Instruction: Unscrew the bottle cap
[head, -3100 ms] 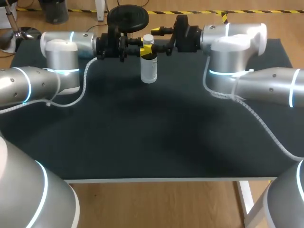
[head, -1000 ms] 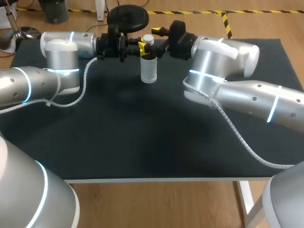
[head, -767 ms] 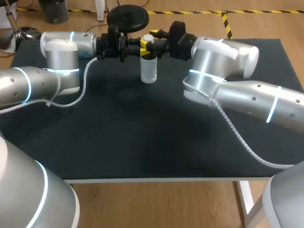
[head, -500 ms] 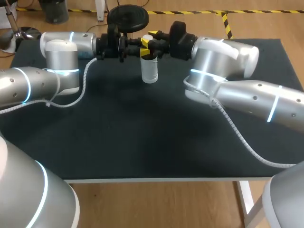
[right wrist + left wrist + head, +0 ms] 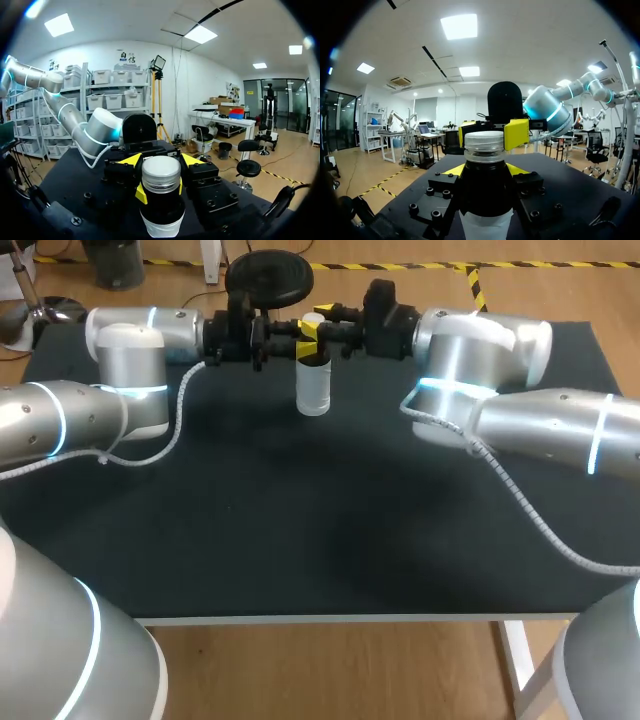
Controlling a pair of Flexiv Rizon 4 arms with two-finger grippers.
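The clear bottle (image 5: 313, 390) stood upright on the black worktop (image 5: 300, 530), near the middle of its far edge, with its white cap (image 5: 313, 319) on the neck. My left arm (image 5: 125, 355) came in from the left and lay level along the far side of the worktop. Its left hand (image 5: 303, 342) was clamped on the bottle just below the cap, one finger to each side of the neck. In the left wrist view the yellow fingertips (image 5: 513, 170) of this hand showed low on both sides of the bottle's dark upper part, set against it, and the ribbed cap rose above them. My right arm (image 5: 490, 345) came in from the right, also level, and faced the left hand head-on across the bottle. The right hand (image 5: 320, 328) sat a little higher than the left and was closed on the cap. In the left wrist view its yellow pads (image 5: 516, 134) stood against the cap's sides, one of them partly hidden behind the cap. In the right wrist view the cap stood directly ahead of the right hand, with a yellow tip touching its lower rim on one side. The two yellow tips of the right hand showed just behind the cap, one on each side. Whether the cap sat tight or loose on its thread I could not tell.
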